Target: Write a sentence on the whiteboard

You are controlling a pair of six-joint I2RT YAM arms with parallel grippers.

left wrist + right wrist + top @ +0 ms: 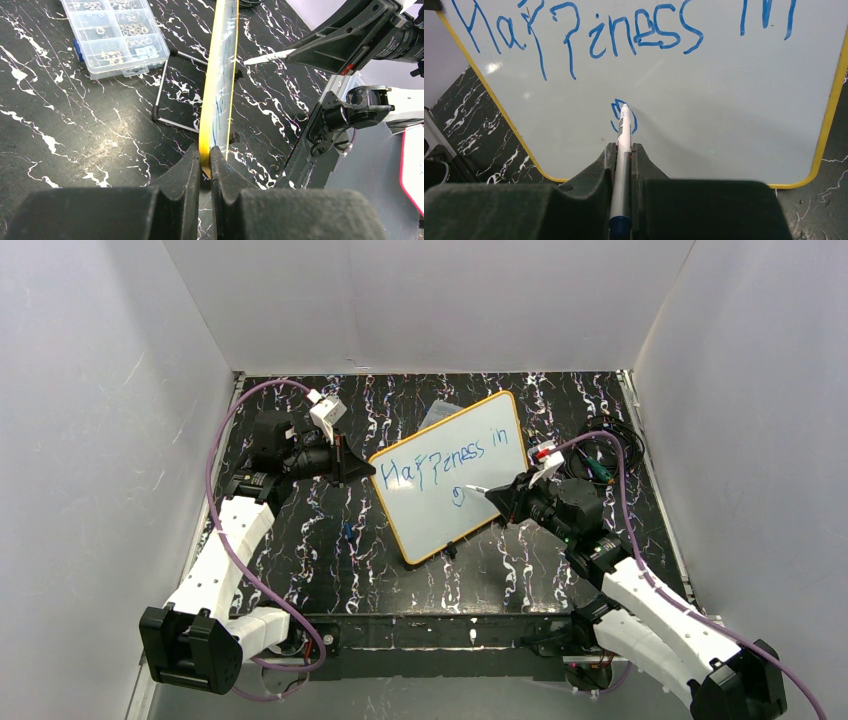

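The whiteboard stands propped near the middle of the dark table, between the two arms, its face turned toward the right arm. The sentence is part done, in our judgement. The top line reads "Happiness in". Below it is only one small blue loop, likely the start of a "g". We place the step at the opening of the second line.

Left side: the left gripper is pinched down to a narrow gap on the board's yellow edge, steadying it. Behind the board, the left wrist view shows a wire stand and, right beside it, a clear parts box.

Right side: the right gripper is clamped on a marker, the barrel running through the closed jaws. The tip sits at the blue loop. It looks to be just off the surface.

Next move, as we judge it: finish the loop's tail, then step the tip rightward for the remaining letters. Pressure should be light and even so the board does not shove against the left grip. Strokes should stay under the top line and short of the right frame.
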